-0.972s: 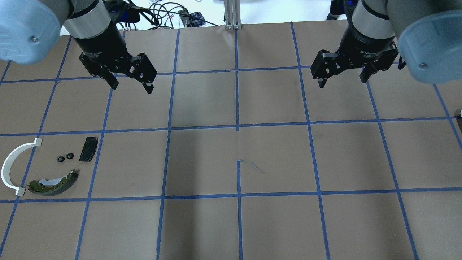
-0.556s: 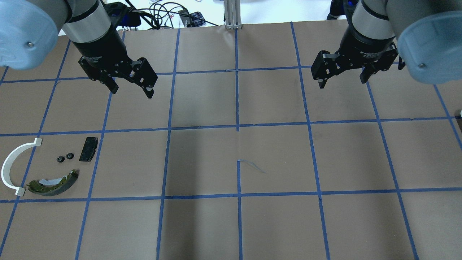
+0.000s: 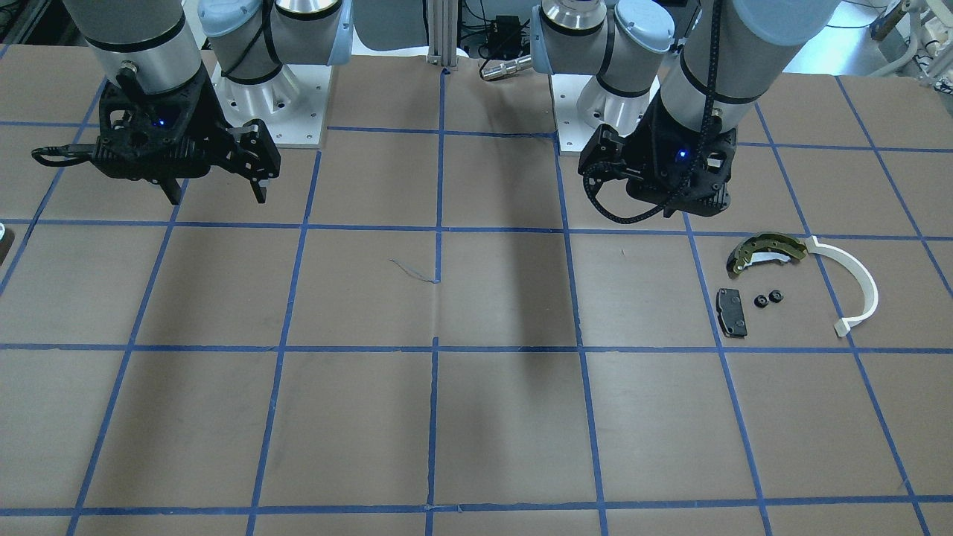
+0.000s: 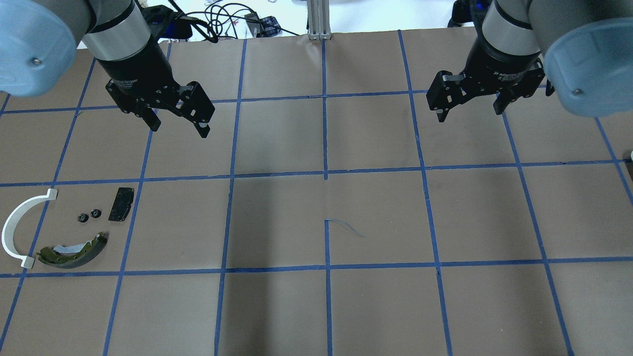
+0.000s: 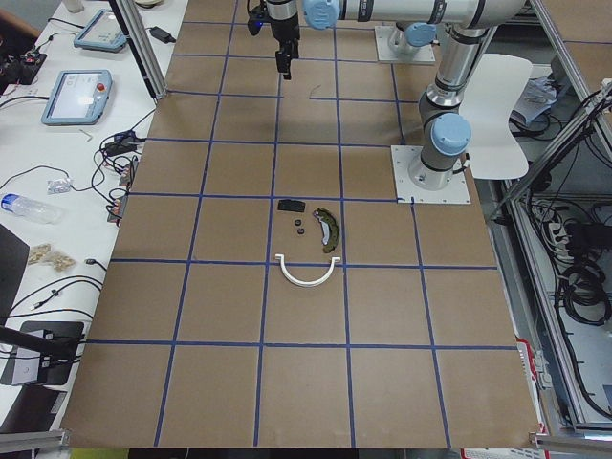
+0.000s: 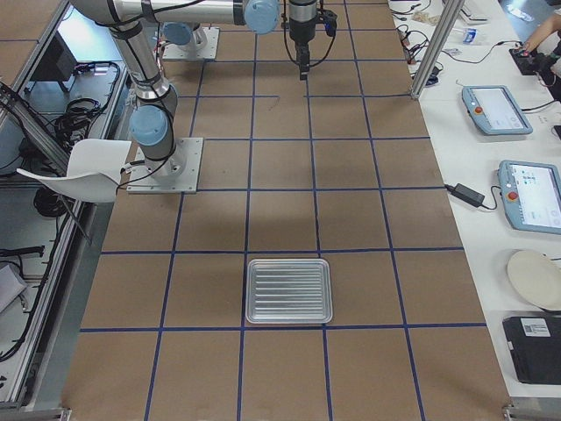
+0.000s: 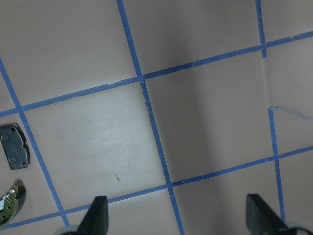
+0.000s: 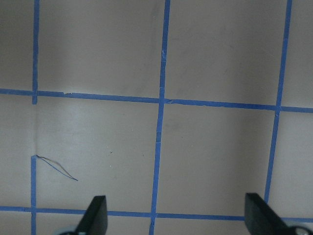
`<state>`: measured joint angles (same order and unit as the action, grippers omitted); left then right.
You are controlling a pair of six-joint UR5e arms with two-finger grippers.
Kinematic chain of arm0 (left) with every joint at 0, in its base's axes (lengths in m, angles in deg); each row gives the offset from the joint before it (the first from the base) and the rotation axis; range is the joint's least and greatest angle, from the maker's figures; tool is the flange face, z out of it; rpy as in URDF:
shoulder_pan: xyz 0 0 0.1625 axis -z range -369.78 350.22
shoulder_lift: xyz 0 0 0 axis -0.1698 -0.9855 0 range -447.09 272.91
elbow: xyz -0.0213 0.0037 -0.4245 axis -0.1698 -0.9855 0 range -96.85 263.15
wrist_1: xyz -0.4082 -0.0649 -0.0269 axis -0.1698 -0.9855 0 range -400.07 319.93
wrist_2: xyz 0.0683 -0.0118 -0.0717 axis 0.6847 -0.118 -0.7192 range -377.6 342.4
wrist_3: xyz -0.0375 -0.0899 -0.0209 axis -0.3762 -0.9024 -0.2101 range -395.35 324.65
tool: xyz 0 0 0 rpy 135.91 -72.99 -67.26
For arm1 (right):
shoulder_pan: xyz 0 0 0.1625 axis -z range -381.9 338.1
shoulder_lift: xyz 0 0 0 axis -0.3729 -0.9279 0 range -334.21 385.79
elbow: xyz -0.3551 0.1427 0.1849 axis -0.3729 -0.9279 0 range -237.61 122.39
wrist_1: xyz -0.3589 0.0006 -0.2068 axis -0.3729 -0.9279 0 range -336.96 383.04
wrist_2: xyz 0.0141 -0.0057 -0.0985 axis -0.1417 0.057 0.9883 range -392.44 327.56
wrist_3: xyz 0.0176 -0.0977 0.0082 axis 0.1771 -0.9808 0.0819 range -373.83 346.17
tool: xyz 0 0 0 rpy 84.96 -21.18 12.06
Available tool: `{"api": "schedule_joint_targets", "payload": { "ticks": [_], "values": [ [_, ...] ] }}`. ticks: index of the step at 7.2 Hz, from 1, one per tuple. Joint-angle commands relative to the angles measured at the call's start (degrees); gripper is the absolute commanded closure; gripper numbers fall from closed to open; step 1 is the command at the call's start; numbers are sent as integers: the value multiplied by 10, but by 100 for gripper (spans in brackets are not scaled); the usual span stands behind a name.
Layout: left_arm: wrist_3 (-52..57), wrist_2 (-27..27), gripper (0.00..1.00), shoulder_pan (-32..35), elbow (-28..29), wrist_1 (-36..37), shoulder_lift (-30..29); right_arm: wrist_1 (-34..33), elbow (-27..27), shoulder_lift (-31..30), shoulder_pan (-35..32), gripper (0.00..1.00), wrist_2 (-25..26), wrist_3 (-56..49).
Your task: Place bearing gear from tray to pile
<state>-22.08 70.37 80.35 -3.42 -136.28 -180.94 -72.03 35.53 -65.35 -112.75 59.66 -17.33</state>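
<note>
The pile lies at the table's left in the overhead view: a white plastic arc (image 4: 15, 230), an olive-gold brake shoe (image 4: 74, 251), a black pad (image 4: 121, 203) and two small black bearing gears (image 4: 83, 217) side by side between them. The ribbed silver tray (image 6: 289, 290) shows whole only in the exterior right view and looks empty. My left gripper (image 4: 178, 123) is open and empty, high above the table, behind and to the right of the pile. My right gripper (image 4: 469, 112) is open and empty at the far right.
The table is brown paper with a blue tape grid. Cables and a metal post (image 4: 319, 20) sit past the far edge. The left wrist view shows the black pad (image 7: 13, 152) and the brake shoe's tip (image 7: 10, 208) at its left edge.
My left gripper has shifted slightly toward the near side of the table, still open. The right gripper and the pile have not moved.
</note>
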Motion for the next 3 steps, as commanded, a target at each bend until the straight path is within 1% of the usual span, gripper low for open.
{"api": "schedule_joint_targets", "payload": {
  "ticks": [1, 3],
  "values": [
    [1, 0, 0, -7, 0, 6, -7, 0, -1, -1, 1, 0, 0, 0],
    [1, -2, 0, -7, 6, 8, -7, 1, -1, -2, 2, 0, 1, -1]
  ]
}}
